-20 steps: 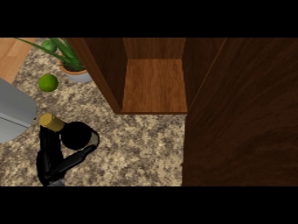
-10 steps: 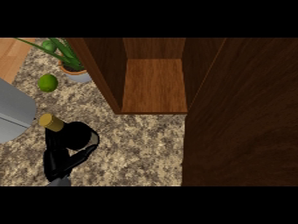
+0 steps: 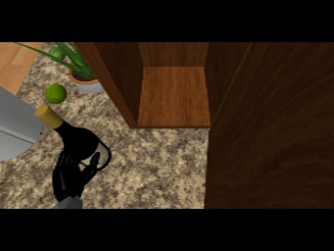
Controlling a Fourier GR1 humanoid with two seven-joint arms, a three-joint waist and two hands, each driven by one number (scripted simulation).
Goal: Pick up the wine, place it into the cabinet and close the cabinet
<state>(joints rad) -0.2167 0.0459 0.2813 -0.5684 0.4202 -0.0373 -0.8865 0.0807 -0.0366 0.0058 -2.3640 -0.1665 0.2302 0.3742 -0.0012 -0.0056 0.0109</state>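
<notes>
Head view showed, nearest the lower edge, the left hand (image 3: 74,172) coming up from a short grey stub of forearm, its black fingers curled round the lower body of the wine (image 3: 74,137), so the hand was clamped on the bottle, not spread. The bottle leaned up and to the left, its tan cork top pointing towards a grey box (image 3: 7,125) at the left edge, and it sat over the speckled surface (image 3: 155,166), well left of the cabinet (image 3: 173,95). The right hand showed nowhere. For the step in hand, carrying the bottle to the shelf, it seemed best to bring it nearer upright first, then swing it right and forward so the neck would pass the cabinet's left wall and the base would land on the wooden shelf floor. The open door (image 3: 281,127), a dark panel filling the right side, looked likely to need room afterwards. Farther back lay a lime (image 3: 56,93) and a potted plant (image 3: 79,73).
</notes>
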